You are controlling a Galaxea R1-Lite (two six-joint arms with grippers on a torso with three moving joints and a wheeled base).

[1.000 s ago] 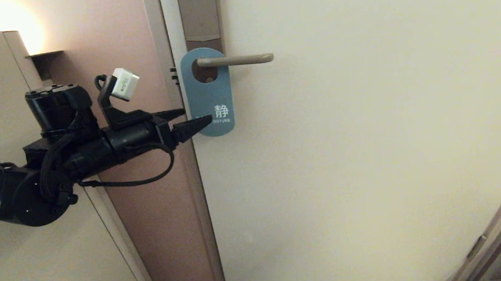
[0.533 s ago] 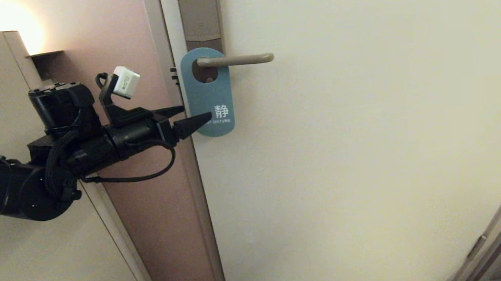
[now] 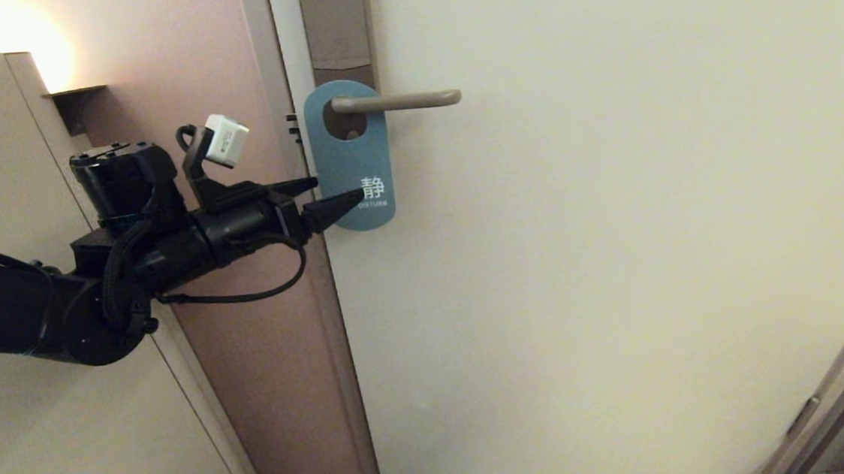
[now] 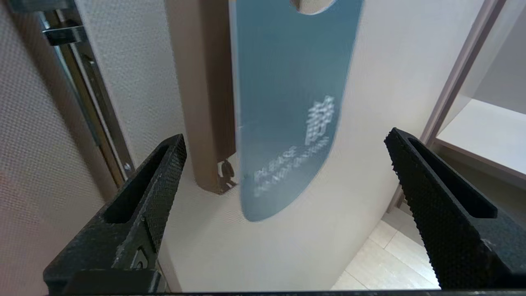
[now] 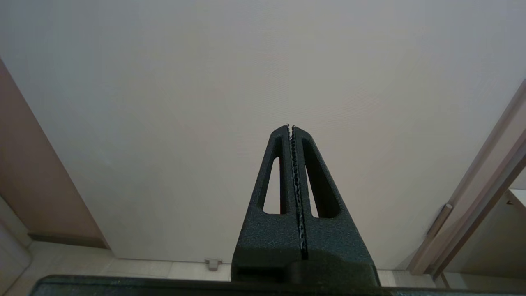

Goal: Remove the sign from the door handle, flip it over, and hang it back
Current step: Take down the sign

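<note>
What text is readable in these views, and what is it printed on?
"静": large white character on the blue oblong door-hanger sign hanging on the beige metal lever handle.
"DISTURB": small white line beneath it; the rest is hidden behind the open left gripper.
"PLEASE": in the left wrist view, same sign; the line below is blurred.
White block on the wrist: print too small to read.

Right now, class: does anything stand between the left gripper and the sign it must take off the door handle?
Nothing visible does. The left gripper is open, level with the lower end of the blue sign, which hangs on the door handle.
</note>
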